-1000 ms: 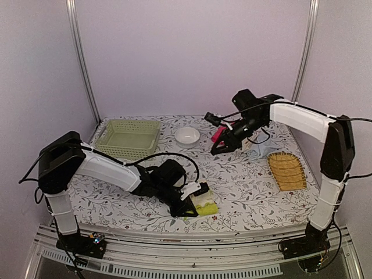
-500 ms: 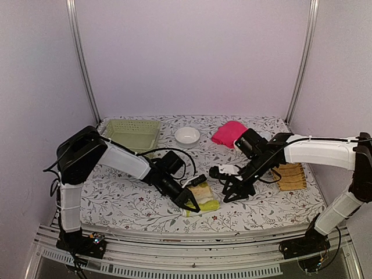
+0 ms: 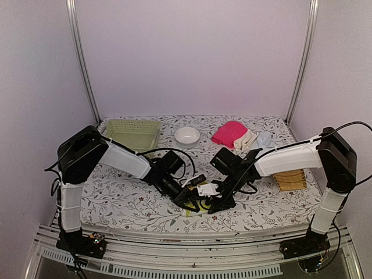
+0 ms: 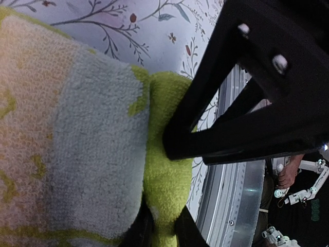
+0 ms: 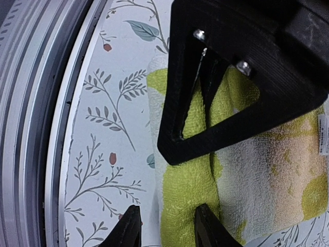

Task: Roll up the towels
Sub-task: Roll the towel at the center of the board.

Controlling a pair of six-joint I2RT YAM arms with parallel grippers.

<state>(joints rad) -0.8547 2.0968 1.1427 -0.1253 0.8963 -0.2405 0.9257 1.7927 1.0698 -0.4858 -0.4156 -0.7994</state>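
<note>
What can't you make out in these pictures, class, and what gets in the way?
Top view: the yellow-green towel is mostly hidden under the left gripper and right gripper.
Top view: the right arm covers the yellow tray's far end.
Left wrist view: the towel runs off the frame's left edge.

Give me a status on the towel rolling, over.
Left pincer pinching yellow-green-and-cream towel edge. Right pincer open, straddling same edge. Pincers crowding each other.
</note>
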